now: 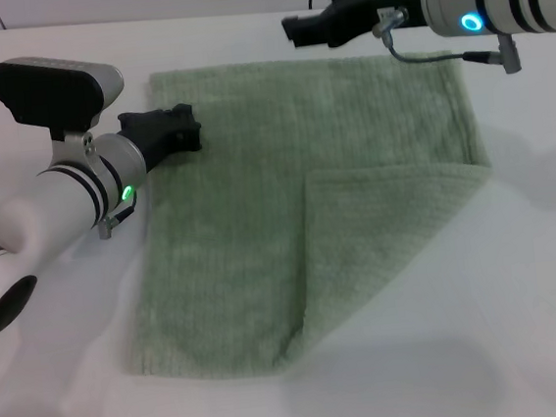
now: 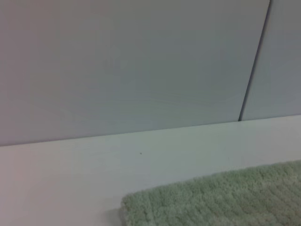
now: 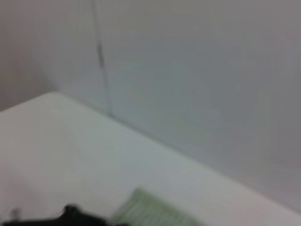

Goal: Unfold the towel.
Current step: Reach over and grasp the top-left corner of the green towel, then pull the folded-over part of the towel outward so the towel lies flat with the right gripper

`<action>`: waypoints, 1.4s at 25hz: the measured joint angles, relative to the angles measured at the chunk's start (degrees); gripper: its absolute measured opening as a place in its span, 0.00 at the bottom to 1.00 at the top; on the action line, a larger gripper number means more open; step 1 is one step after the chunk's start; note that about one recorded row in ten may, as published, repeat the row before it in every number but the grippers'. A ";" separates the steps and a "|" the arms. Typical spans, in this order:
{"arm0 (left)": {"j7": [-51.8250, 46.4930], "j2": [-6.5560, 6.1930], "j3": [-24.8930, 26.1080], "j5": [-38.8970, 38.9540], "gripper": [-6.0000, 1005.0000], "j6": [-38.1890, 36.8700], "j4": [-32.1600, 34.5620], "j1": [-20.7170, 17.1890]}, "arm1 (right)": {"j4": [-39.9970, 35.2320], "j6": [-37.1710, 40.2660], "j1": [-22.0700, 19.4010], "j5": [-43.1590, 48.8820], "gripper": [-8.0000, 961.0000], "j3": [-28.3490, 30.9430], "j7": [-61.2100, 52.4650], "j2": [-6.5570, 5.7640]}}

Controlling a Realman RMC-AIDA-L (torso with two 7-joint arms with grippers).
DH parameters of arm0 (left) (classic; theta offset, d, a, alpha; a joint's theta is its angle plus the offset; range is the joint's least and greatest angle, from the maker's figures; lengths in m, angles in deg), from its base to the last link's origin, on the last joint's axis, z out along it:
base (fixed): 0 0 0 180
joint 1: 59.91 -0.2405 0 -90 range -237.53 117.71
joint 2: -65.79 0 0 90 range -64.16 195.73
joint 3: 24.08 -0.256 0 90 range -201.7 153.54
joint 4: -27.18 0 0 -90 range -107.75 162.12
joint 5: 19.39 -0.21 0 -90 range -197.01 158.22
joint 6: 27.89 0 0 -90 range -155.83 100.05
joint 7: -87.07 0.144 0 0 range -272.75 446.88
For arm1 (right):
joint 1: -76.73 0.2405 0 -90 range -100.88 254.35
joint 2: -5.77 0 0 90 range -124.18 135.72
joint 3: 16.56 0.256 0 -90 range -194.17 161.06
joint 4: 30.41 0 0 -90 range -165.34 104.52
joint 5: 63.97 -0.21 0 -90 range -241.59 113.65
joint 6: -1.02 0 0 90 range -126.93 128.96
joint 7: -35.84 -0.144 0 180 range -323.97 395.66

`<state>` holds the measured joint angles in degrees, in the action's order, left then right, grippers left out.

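The towel (image 1: 298, 207) is seen spread across the middle of the white surface (image 1: 527, 342), mostly flat, with its near right corner folded back over the cloth. The left gripper (image 1: 177, 128) is held at the towel's left edge, the right gripper (image 1: 324, 25) above its far edge; whether either pair of jaws is apart or together cannot be told. If the folded flap is gripped through both layers, the whole cloth is likely to be dragged rather than opened.

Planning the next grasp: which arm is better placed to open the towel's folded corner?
Probably the right: the folded flap lies on the towel's right side, nearer the right claw; the left claw sits at the opposite edge.
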<state>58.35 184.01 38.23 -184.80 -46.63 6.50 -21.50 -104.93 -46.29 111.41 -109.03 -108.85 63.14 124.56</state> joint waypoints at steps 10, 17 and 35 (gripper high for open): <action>0.05 0.05 0.00 0.00 0.02 0.02 -0.07 0.05 | 10.97 -12.27 7.19 -6.26 0.76 7.35 7.50 0.05; 0.07 0.08 -0.04 0.00 0.02 0.24 0.33 0.49 | 23.67 -15.62 13.51 -7.46 0.76 8.33 13.49 0.00; 0.07 0.09 -0.04 0.00 0.02 0.15 0.21 0.55 | 28.13 -16.86 15.87 -7.64 0.76 10.96 16.79 0.07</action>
<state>58.42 184.10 38.19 -184.80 -46.48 6.71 -20.95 -76.81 -63.15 127.29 -116.68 -97.89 79.93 124.62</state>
